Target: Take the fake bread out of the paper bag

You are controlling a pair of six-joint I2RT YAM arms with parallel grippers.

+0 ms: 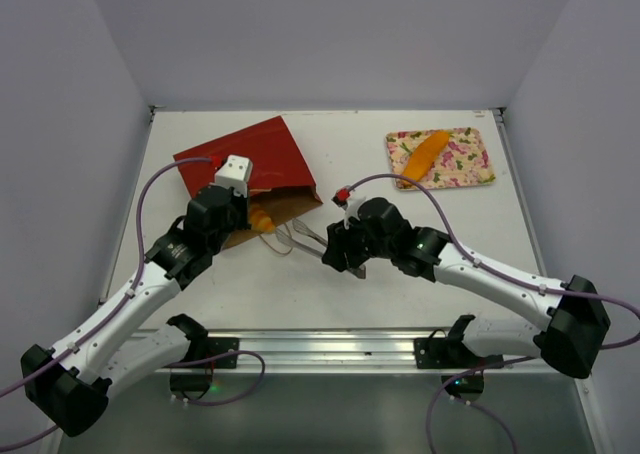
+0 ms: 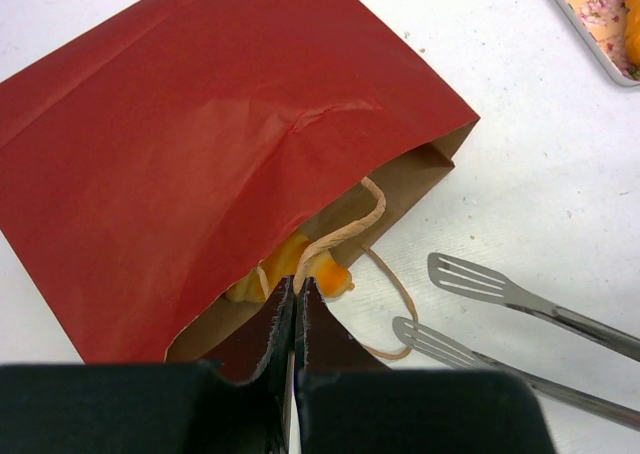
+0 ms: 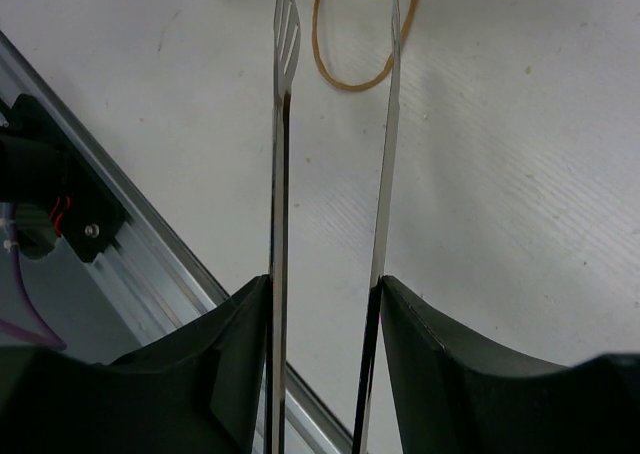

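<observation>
Paper bag [image 1: 262, 159] lies flat on the desk [image 1: 400, 264], red side up, its mouth gaping toward the robot, turned slightly right, and showing the brown inside. Fake bread [image 2: 300, 266]: an orange lump just inside that mouth, half out from under the upper flap and partly crossed by a tan loop handle [image 2: 350, 226]. Left gripper [image 2: 296, 292] sits at the near edge of the mouth, fingers pressed together, pinching the loop of the upper flap's handle. Right gripper [image 3: 325, 294] is just outside the mouth, fingers closed partway on a pair of metal tongs [image 2: 500, 292], one arm against each finger. The slotted tips are apart, aimed at the mouth and short of it, beside the second handle loop lying on the desk. Well apart from the bag, off to its right, a flowered tray [image 1: 478, 169] carries another orange piece [image 1: 424, 152]. Judgement: the bread is probably light, firm and smooth-skinned, so steel tips could skid off it. Best taken across its exposed end, a tip on either side of the thicker part, with a moderate squeeze. The bag is thin and light and would drag along with the pull, hence the anchoring pinch. The handle loop may snag a tip on entry. Bread not yet touched.
</observation>
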